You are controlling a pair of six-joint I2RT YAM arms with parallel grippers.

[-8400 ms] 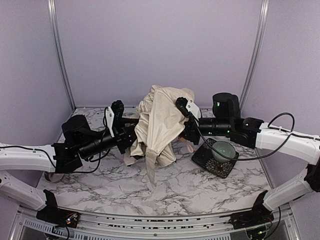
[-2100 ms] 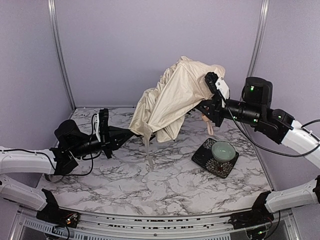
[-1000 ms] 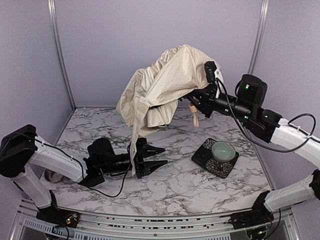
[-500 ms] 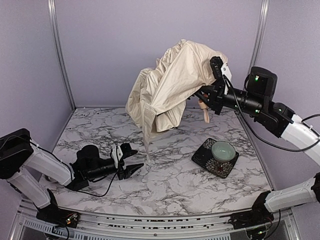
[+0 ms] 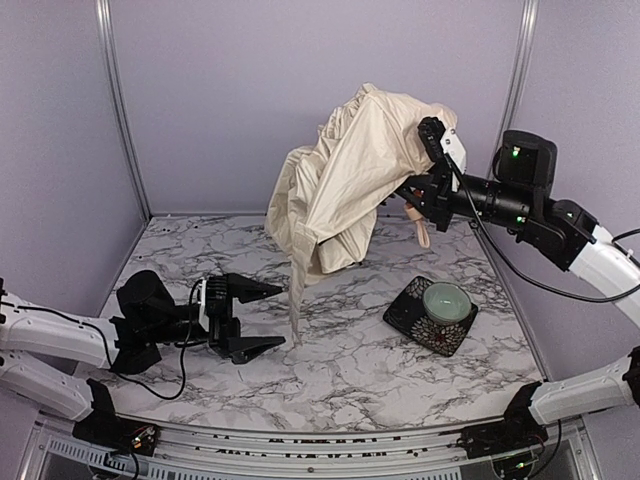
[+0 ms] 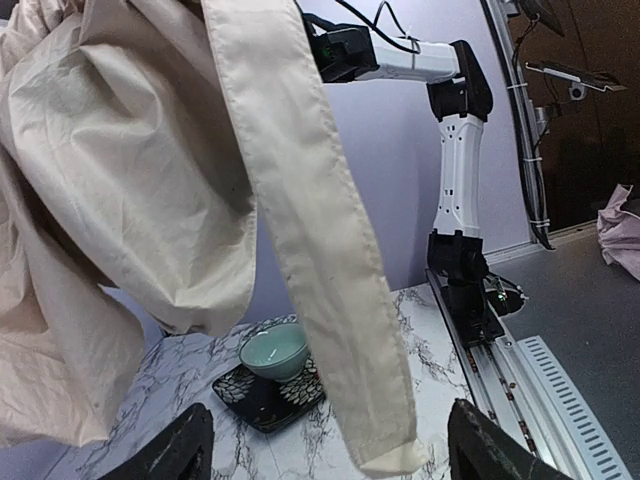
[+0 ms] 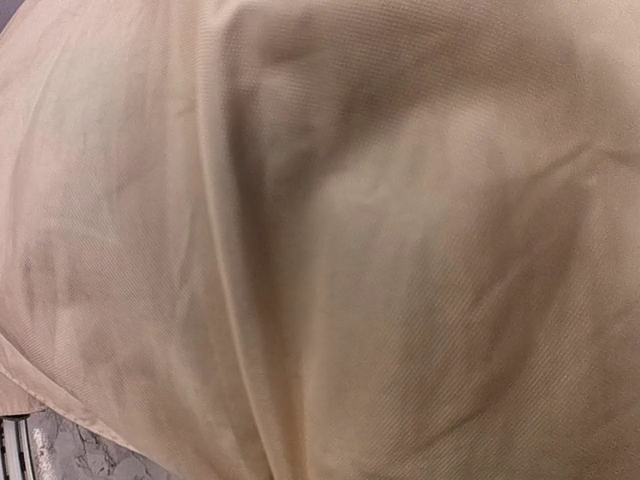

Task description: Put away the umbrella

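- The left claw (image 5: 270,317) is well above the worktop (image 5: 350,380) and has spread its jaws far wider than half a second ago; they now flank the hanging strap (image 6: 330,260) without touching it.
- The umbrella (image 5: 345,190) remains aloft at back right, the right claw (image 5: 412,196) clamped on it, so the strap looks ready to be caught, probably to bind the canopy.
- Cream fabric fills the right wrist view, hiding the shaft and that claw's fingertips; little else is visible.
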